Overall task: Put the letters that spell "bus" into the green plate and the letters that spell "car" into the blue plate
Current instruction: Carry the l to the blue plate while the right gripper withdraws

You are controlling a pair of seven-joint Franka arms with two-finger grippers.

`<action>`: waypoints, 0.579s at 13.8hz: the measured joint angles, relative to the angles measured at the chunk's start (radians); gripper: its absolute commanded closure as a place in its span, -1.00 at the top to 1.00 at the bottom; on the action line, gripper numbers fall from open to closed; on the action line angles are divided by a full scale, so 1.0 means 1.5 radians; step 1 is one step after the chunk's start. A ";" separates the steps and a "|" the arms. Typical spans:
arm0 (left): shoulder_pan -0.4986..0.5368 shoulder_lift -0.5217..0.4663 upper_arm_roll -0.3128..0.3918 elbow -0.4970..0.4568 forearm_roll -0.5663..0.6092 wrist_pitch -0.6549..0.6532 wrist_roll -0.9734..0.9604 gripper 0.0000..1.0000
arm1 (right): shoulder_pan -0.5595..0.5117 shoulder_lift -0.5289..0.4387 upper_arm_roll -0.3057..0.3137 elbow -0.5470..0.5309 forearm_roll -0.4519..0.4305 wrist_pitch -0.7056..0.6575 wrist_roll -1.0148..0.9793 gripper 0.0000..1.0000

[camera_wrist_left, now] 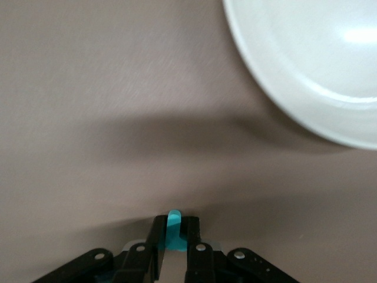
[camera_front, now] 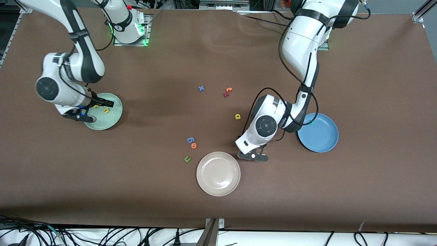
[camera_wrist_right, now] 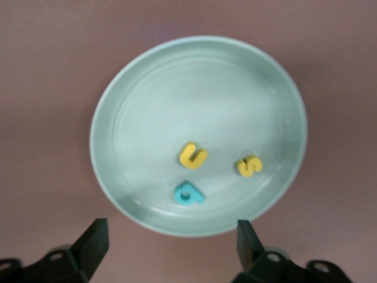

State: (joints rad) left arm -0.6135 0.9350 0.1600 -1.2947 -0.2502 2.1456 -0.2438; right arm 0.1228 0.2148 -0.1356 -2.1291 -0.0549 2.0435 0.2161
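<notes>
The green plate (camera_front: 111,120) (camera_wrist_right: 147,88) lies toward the right arm's end of the table. In it are a yellow "u" (camera_wrist_right: 192,155) (camera_front: 106,110), a yellow "s" (camera_wrist_right: 249,165) and a teal "b" (camera_wrist_right: 188,194). My right gripper (camera_wrist_right: 171,236) (camera_front: 95,110) hangs open over that plate with nothing between its fingers. My left gripper (camera_wrist_left: 175,224) (camera_front: 253,156) is low over the table beside the cream plate, shut on a small teal letter (camera_wrist_left: 174,217); which letter I cannot tell. A yellow "a" (camera_front: 238,116) lies on the table. The blue plate (camera_front: 322,138) sits toward the left arm's end.
A cream-white plate (camera_front: 218,173) (camera_wrist_left: 306,59) lies close to the left gripper. Loose letters lie mid-table: a blue "x" (camera_front: 201,88), an orange and a red one (camera_front: 227,91), a blue (camera_front: 191,139) and an orange one (camera_front: 194,145), and a green "u" (camera_front: 187,159).
</notes>
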 measured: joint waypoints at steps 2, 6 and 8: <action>0.024 -0.013 0.005 0.005 0.000 -0.058 0.009 -0.87 | 0.000 -0.011 0.000 0.105 0.000 -0.124 0.001 0.99; 0.088 -0.057 0.007 0.005 0.002 -0.186 0.100 -0.97 | 0.001 -0.015 0.001 0.256 0.000 -0.248 0.001 0.99; 0.124 -0.080 0.009 -0.005 0.020 -0.213 0.159 -0.98 | 0.001 -0.015 0.001 0.318 0.000 -0.283 0.001 0.99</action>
State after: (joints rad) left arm -0.4269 0.8152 0.1728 -1.3026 -0.2204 1.8257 -0.0053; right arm 0.1238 0.1917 -0.1335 -1.6514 -0.0549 1.6192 0.2172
